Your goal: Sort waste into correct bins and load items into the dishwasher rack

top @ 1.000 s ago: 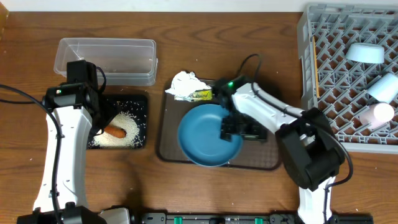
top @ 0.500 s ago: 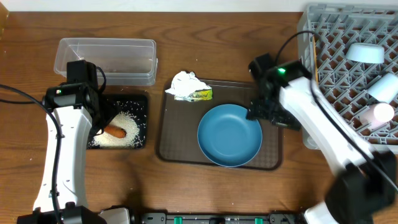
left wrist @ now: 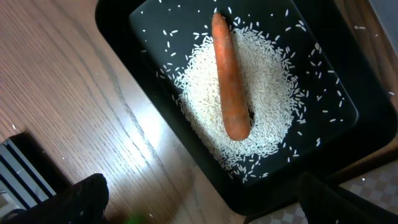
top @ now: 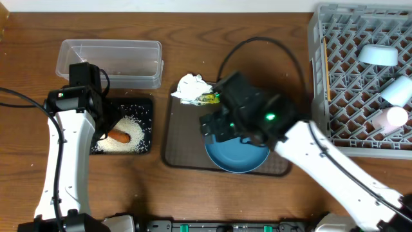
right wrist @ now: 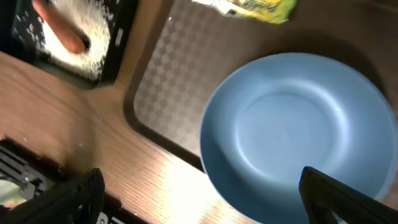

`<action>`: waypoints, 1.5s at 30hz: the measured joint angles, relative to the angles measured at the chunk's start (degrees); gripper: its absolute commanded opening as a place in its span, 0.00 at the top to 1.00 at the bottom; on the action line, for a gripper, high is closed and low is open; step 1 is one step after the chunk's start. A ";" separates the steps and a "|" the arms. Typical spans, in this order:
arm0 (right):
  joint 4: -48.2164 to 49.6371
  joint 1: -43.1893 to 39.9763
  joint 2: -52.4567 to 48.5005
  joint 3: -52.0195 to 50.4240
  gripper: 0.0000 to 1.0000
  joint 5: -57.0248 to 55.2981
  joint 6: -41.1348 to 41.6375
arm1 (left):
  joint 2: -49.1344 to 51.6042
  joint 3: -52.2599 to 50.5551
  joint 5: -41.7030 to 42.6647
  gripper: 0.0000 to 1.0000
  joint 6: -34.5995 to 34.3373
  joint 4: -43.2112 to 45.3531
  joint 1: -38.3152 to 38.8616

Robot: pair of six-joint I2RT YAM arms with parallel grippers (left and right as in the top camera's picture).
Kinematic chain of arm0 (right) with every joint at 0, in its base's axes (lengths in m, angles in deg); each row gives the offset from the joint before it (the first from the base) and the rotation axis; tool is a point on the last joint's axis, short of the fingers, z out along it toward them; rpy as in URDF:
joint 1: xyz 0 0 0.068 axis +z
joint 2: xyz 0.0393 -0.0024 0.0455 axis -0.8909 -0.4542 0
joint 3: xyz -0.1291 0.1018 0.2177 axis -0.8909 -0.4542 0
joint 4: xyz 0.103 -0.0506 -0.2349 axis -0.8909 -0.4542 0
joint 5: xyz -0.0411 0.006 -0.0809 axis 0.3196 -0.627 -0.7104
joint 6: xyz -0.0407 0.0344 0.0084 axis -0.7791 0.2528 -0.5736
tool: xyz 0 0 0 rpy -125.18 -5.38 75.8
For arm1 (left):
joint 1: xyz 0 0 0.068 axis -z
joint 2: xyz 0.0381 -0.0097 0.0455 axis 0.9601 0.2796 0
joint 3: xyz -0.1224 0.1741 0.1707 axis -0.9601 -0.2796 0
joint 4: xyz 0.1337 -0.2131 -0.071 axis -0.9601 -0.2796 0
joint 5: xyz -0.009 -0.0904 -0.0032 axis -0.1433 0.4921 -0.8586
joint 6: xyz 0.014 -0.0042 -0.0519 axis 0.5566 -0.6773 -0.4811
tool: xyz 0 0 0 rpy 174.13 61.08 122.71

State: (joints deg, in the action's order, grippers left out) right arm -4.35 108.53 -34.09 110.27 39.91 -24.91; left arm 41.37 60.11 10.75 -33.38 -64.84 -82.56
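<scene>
Big bowl point(right wrist: 292, 137): 1 o'clock of R jaws in wrist cam, round, rim near.
R jaws: released, empty; nearer arm.
L jaws: released, over carrot point(left wrist: 230, 87), axis 12–6.

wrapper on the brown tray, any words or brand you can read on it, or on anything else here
Yellow-green wrapper: dark print shows, but it is too blurred and small to read in any view.
Nothing else carries text: the teal-blue bowl, black tray and grey rack show none.
</scene>
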 measured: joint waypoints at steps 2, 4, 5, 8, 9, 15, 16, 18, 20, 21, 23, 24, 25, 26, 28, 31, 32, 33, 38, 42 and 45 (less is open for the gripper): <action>1.14 1.60 -2.64 0.00 0.01 -0.46 0.55 | 0.00 0.00 0.00 0.01 0.00 -0.02 0.00; 1.84 2.82 -5.29 0.00 0.01 -0.70 1.03 | 0.00 0.00 0.00 0.01 0.00 -0.02 0.00; 2.23 3.13 -6.71 0.00 0.01 -0.72 1.14 | 0.00 0.00 0.00 0.01 0.00 -0.02 0.00; 3.37 4.28 -10.32 0.00 0.01 -1.29 1.49 | 0.00 0.00 0.00 0.01 0.02 0.00 0.00; 3.89 4.68 -11.41 0.00 0.01 -1.33 1.53 | 0.00 0.00 0.00 0.01 0.00 0.00 0.00; 5.18 6.69 -16.70 0.00 0.01 -2.82 1.90 | 0.00 0.00 0.00 0.01 0.00 0.00 0.00; 5.11 6.86 -17.64 0.00 0.01 -3.43 1.95 | 0.00 0.00 0.00 0.01 0.00 -0.02 0.00; 4.87 6.99 -18.97 0.00 0.01 -4.42 2.36 | 0.00 0.00 0.00 0.01 0.00 -0.02 0.00; 4.72 7.04 -20.70 0.00 0.03 -5.20 3.43 | 0.00 0.00 0.02 0.01 0.02 -0.02 0.00; 4.72 7.06 -21.35 0.00 0.03 -5.42 3.82 | 0.00 0.00 0.02 0.01 0.00 -0.02 0.00; 4.74 7.06 -23.02 0.00 0.05 -5.90 4.87 | 0.00 0.00 0.00 0.01 0.00 -0.02 0.00; 4.79 7.06 -23.76 0.00 0.06 -6.03 5.29 | 0.00 0.00 0.00 0.01 0.02 0.00 0.00; 4.83 7.08 -24.57 0.00 0.08 -6.08 5.60 | 0.00 0.00 0.00 0.01 0.00 -0.02 0.00; 4.85 7.10 -25.49 0.00 0.09 -6.08 5.84 | 0.00 0.00 0.00 0.01 0.00 -0.02 0.00; 4.90 7.23 -26.97 0.00 0.15 -6.21 6.38 | 0.00 0.00 0.00 0.01 0.00 0.00 0.00; 5.05 7.65 -28.11 0.00 0.27 -6.47 7.10 | 0.00 0.00 0.00 0.01 0.00 -0.02 0.00; 5.03 7.72 -28.22 -0.02 0.30 -6.54 7.37 | 0.00 0.00 0.00 0.01 0.00 -0.02 0.00; 5.05 7.76 -28.22 -0.02 0.35 -6.62 7.58 | 0.00 0.00 0.00 0.01 0.02 0.00 0.00; 5.03 7.80 -28.22 0.00 0.61 -7.17 8.72 | 0.00 0.00 0.00 0.01 0.00 -0.02 0.00; 4.31 7.80 -28.22 0.00 0.78 -7.15 9.25 | 0.00 0.00 0.00 0.01 0.00 -0.02 0.00; 3.15 7.78 -28.22 0.11 0.81 -7.08 9.44 | 0.00 0.00 0.00 0.01 0.02 0.00 0.00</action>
State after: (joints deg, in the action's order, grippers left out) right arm -1.20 116.31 -62.31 110.38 32.83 -15.47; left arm 41.37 60.11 10.75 -33.35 -64.84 -82.56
